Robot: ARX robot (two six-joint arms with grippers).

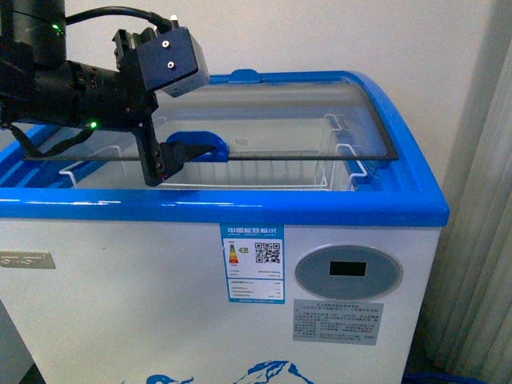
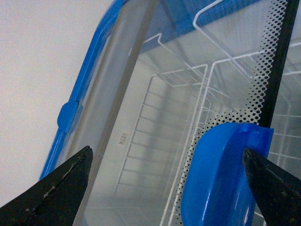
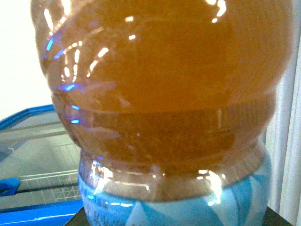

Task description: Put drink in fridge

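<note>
Amber drink fills a clear, blue-labelled plastic bottle (image 3: 164,117) close before the right wrist camera; whether the right gripper clamps it cannot be told. The black left gripper (image 2: 167,188) gapes astride the blue lid handle (image 2: 221,179) of the white chest freezer (image 1: 240,210), which holds a white wire basket (image 1: 336,172).

This looks like a robotics test room fitted with shop equipment. A white chest freezer with a blue rim (image 1: 240,210), the kind shops use for ice cream, fills the front view. Its curved sliding glass lid (image 1: 320,112) shows a white wire basket (image 1: 342,152) inside. Below its front edge sit a blue-and-white energy label with a QR code (image 1: 254,274) and a grey oval control panel (image 1: 347,272). Behind the rear edge is a bare white wall (image 1: 336,36), and past the right front corner hangs a pale pleated curtain (image 1: 480,264). A black robot arm with green status lights (image 1: 64,84) reaches over the left edge.
</note>
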